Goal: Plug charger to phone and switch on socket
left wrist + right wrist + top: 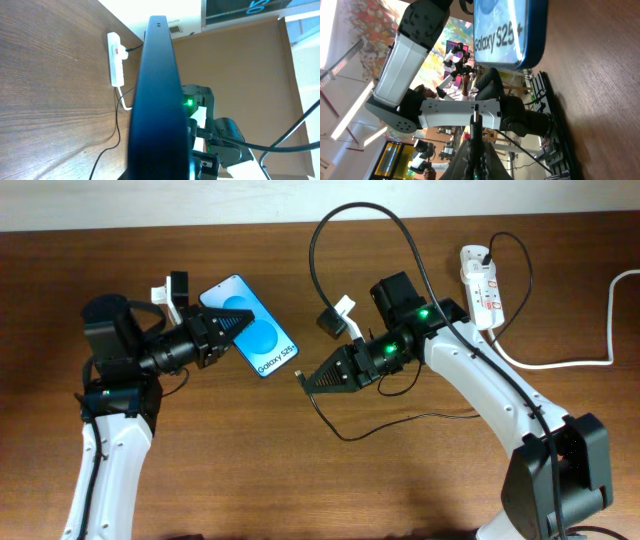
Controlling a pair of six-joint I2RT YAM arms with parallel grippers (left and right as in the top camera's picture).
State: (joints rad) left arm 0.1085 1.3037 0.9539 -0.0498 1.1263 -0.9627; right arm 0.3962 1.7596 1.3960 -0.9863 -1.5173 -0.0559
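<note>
My overhead camera looks straight down on the whole table (300,490). Both wrist cameras sit high, close to the phone (250,325), shared by all views; the left faces the far-edge socket (116,57).

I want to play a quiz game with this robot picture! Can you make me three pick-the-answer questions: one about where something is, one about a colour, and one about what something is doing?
1. Where is the socket?
A. in the middle
B. far right, at the back
C. front left

2. What colour is the phone screen?
A. red
B. blue
C. green

3. What is the tip of the charger doing?
A. it is plugged into the phone
B. it is lying loose, with nothing holding it
C. it is pinched in the shut right gripper, just short of the phone

Answers:
1 B, the overhead view shows the white strip far off on the right, at the back.
2 B, the screen is bright blue with a round pattern.
3 C, a small gap shows between the tip and the phone's end.
</note>
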